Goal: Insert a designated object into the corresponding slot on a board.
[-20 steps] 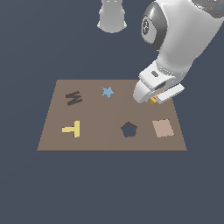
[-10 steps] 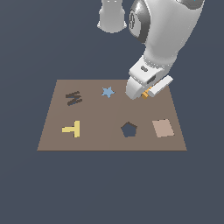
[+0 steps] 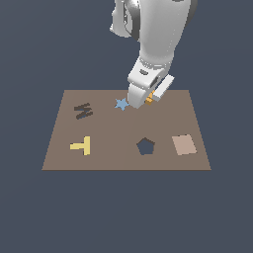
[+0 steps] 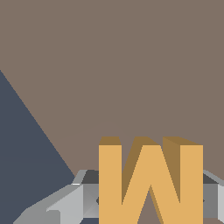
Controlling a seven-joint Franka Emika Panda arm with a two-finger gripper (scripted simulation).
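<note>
The arm is bent down over the board's [image 3: 163,123] far edge, beside the blue star [image 3: 121,104]; the gripper [image 3: 148,100] is clamped on the M block [image 4: 151,179], held above the board

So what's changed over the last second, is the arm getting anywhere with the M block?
The gripper, carrying the orange M block, has swung toward the exterior view's left, from the board's right side to beside the blue star. Unchanged: the jaws' hold on the block, dark M slot, yellow T, pentagon hole, tan square.
</note>
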